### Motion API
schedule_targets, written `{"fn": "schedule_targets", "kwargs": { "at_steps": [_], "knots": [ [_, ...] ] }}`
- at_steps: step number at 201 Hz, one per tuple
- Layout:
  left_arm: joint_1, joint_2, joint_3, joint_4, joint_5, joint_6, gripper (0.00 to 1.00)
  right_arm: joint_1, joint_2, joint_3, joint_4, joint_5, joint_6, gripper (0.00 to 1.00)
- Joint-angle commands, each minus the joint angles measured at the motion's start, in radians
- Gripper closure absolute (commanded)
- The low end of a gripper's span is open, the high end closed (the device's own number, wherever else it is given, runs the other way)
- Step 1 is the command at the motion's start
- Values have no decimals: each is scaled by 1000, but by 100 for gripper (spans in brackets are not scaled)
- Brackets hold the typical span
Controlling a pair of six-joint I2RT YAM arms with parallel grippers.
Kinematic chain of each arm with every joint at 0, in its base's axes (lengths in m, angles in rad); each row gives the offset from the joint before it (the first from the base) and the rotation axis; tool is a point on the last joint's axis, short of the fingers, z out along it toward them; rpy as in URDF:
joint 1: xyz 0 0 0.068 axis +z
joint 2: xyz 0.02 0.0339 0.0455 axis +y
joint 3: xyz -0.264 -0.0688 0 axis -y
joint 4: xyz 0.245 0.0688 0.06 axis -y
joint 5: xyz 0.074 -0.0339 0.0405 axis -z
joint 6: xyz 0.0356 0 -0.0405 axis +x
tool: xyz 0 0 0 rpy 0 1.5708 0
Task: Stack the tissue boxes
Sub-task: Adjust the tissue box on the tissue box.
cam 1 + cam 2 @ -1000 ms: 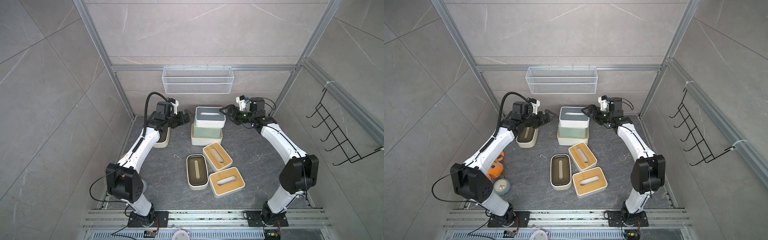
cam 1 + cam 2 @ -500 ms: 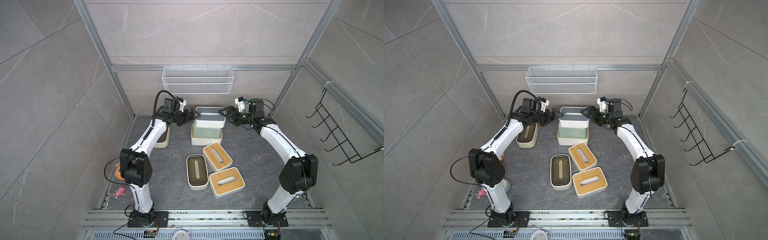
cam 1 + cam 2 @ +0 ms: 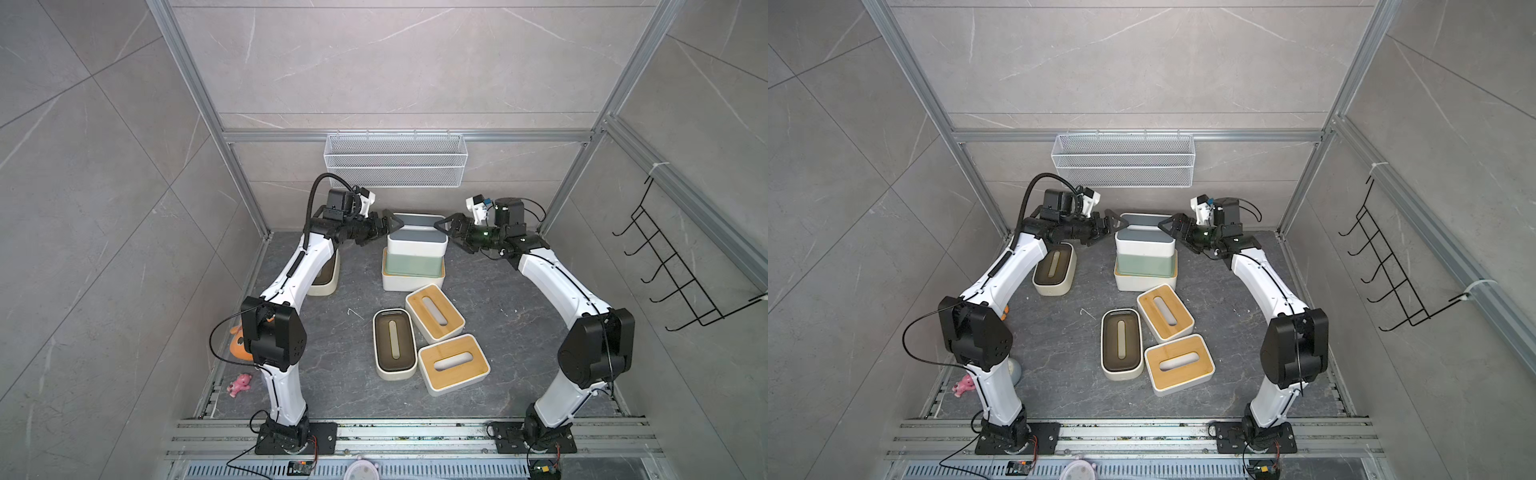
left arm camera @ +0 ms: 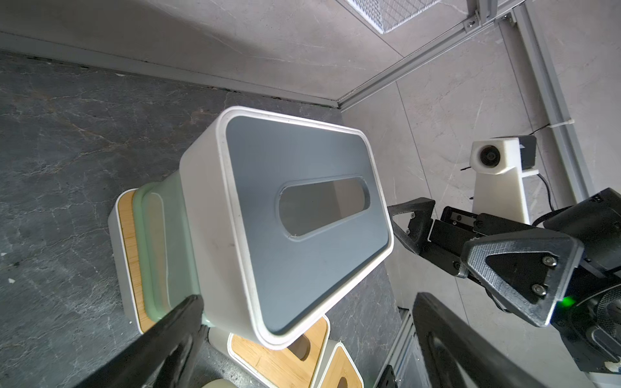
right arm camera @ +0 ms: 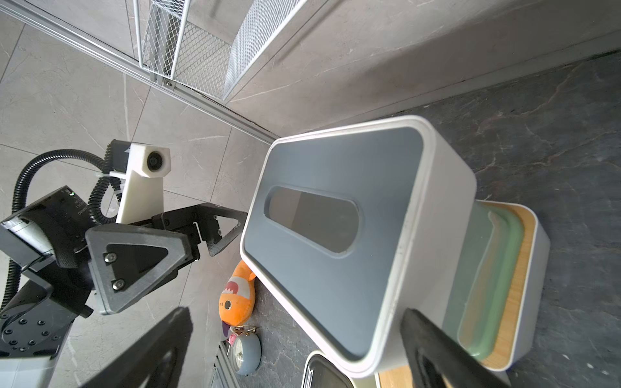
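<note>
Since earlier, the left gripper (image 3: 390, 226) is brought in to one short end of the grey-lidded box (image 3: 417, 246); the right gripper (image 3: 448, 230) is set at the other. Both are spread wide, and the box's long axis runs between them.

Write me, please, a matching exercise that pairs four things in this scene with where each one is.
Things:
1. grey-blue-lidded box
2. sage green box
3. orange plush toy
4. wire mesh basket

Places:
A. hanging at the back, above all the boxes
B. middle of the stack
C. lying on the floor at the robot's left
D. top of the stack

Pairs: 1-D, 2-B, 3-C, 4-A.
</note>
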Motion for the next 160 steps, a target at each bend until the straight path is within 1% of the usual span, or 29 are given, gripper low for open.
{"fn": "schedule_targets", "kwargs": {
  "at_steps": [1,160],
  "knots": [
    [-5,10,35,-11,38,22,0,13,20,-3,0,-16,-1,0],
    [-10,37,45,-8,55,7,0,24,22,-11,-1,-11,14,0]
  ]
}}
